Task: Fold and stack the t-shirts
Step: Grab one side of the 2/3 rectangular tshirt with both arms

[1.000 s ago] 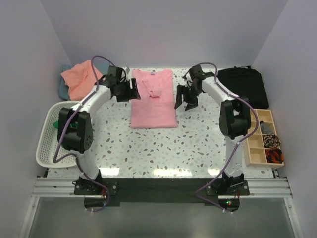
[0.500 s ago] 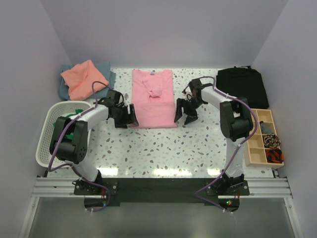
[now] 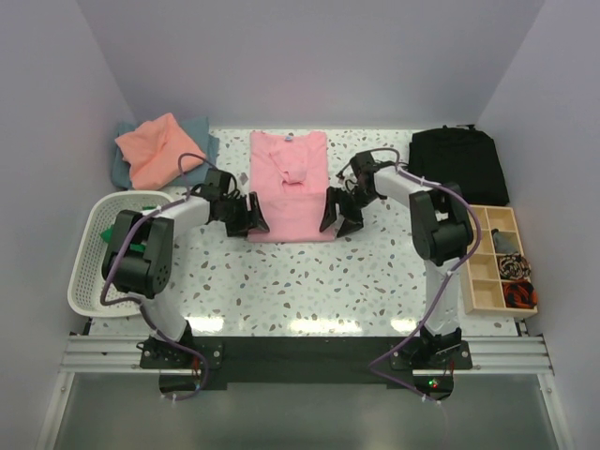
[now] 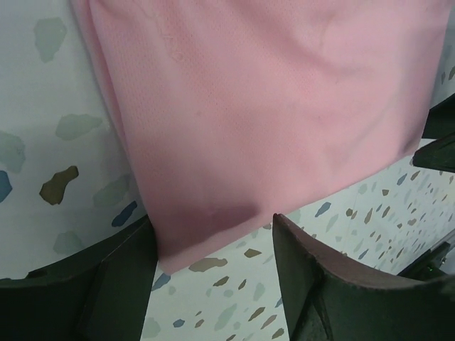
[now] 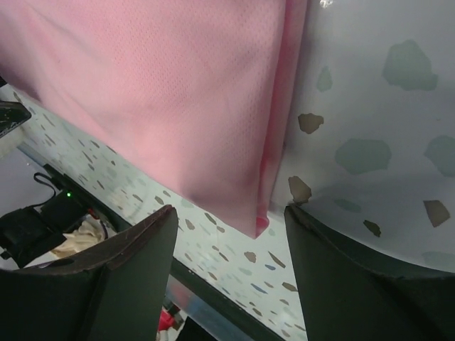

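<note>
A light pink t-shirt (image 3: 291, 187) lies flat on the table, sides folded in, neck at the far end. My left gripper (image 3: 253, 222) is open at its near left corner (image 4: 178, 249), which lies between the jaws. My right gripper (image 3: 336, 217) is open at its near right corner (image 5: 256, 220), also between the jaws. A salmon-orange t-shirt (image 3: 150, 148) lies crumpled on a grey-blue one (image 3: 202, 142) at the far left. A green t-shirt (image 3: 139, 246) shows inside the white basket (image 3: 89, 272).
A black bag (image 3: 461, 161) lies at the far right. A wooden compartment tray (image 3: 497, 262) with small items stands along the right edge. The white basket stands at the left edge of the speckled table (image 3: 309, 281).
Both grippers have moved from beside the shirt's upper part toward me and inward, down to its near corners. The pink shirt has not moved.
</note>
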`<action>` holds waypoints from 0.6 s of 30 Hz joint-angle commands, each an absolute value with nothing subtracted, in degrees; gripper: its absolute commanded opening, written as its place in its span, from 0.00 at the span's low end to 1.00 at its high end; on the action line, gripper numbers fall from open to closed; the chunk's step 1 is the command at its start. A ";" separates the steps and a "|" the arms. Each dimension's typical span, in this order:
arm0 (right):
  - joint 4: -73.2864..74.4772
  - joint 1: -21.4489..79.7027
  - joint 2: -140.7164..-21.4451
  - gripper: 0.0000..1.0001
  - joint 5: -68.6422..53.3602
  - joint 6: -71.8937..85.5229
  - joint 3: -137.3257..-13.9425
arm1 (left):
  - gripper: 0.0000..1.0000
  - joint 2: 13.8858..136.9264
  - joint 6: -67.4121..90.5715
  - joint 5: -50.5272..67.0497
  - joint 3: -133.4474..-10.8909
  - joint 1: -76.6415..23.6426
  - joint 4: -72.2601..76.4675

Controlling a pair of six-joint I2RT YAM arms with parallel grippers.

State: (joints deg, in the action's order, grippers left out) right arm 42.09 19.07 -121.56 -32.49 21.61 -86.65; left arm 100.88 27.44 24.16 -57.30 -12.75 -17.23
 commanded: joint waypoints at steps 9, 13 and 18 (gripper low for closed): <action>38.32 20.39 -125.59 0.26 -33.58 22.50 -87.27 | 0.28 103.45 28.21 28.83 -58.27 -12.39 -13.27; 40.51 20.48 -124.90 0.08 -33.31 21.54 -88.42 | 0.13 102.14 26.90 29.44 -58.36 -12.39 -15.46; 45.86 20.48 -118.58 0.00 -31.82 18.55 -84.65 | 0.08 98.53 25.23 30.14 -56.35 -12.57 -20.29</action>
